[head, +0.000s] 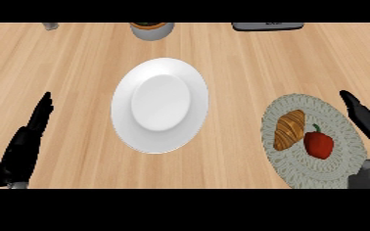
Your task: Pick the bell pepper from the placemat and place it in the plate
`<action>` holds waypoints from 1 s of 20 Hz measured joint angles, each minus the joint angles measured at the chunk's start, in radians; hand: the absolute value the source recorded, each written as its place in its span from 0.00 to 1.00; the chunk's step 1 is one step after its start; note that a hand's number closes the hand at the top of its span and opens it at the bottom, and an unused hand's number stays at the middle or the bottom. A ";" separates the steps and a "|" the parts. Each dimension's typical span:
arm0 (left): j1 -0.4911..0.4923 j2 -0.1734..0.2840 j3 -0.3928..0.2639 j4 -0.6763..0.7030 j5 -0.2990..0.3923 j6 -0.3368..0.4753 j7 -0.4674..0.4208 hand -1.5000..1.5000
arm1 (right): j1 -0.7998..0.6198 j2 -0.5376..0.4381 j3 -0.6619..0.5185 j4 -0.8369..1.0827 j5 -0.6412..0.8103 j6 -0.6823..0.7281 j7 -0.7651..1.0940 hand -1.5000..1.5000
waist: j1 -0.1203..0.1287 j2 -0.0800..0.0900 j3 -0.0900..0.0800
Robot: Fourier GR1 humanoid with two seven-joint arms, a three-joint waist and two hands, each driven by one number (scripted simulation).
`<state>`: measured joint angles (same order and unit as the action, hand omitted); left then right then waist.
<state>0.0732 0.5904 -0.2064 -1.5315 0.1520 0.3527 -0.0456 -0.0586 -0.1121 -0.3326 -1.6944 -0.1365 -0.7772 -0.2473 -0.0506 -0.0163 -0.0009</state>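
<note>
The wooden counter [239,58] fills my view from edge to edge. On it, a little left of the middle, lies the white plate [160,105], with nothing in it. To its right, near the counter's near right corner, lies the round grey placemat [289,169], partly cut by the view's right side. My left hand [27,142] rests at the lower left, fingers straight and pointing up the view, holding nothing, well apart from the plate. My right hand [356,110] shows at the right edge, just over the placemat's far rim, its fingers straight and holding nothing. On the placemat a croissant [289,129] lies just left of the red bell pepper [318,144], the two close together. Along the far edge stand a bowl [151,30], a dark flat object [267,26] and a small grey thing [50,26], all cut off.
</note>
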 measured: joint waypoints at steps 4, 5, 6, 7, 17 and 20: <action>0.020 0.001 0.007 0.012 -0.010 -0.025 -0.044 0.50 | 0.195 0.069 0.120 -0.214 0.029 -0.084 -0.019 0.00 | 0.018 0.006 0.000; 0.024 -0.002 0.009 0.019 -0.012 -0.029 -0.060 0.50 | 0.247 0.078 0.152 -0.251 0.049 -0.081 -0.006 0.00 | 0.021 0.007 -0.001; 0.027 -0.006 0.010 0.026 -0.016 -0.033 -0.074 0.50 | 0.292 0.085 0.182 -0.273 0.068 -0.077 0.004 0.00 | 0.025 0.008 -0.001; 0.025 -0.010 0.015 0.041 -0.016 -0.039 -0.091 0.50 | 0.337 0.083 0.209 -0.285 0.089 -0.069 0.021 0.00 | 0.027 0.010 -0.001; 0.014 -0.016 0.018 0.055 -0.035 -0.063 -0.108 0.50 | 0.624 -0.174 0.268 -0.436 0.272 0.051 0.522 0.00 | 0.050 0.020 -0.003; 0.005 -0.030 0.013 0.060 -0.049 -0.060 -0.105 0.50 | 0.625 -0.253 0.248 -0.466 0.298 0.107 0.697 0.00 | 0.056 0.021 -0.002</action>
<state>0.0777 0.5605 -0.1933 -1.4717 0.1034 0.2924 -0.1508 0.5663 -0.3650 -0.0849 -2.1609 0.1613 -0.6706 0.4499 0.0050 0.0048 -0.0032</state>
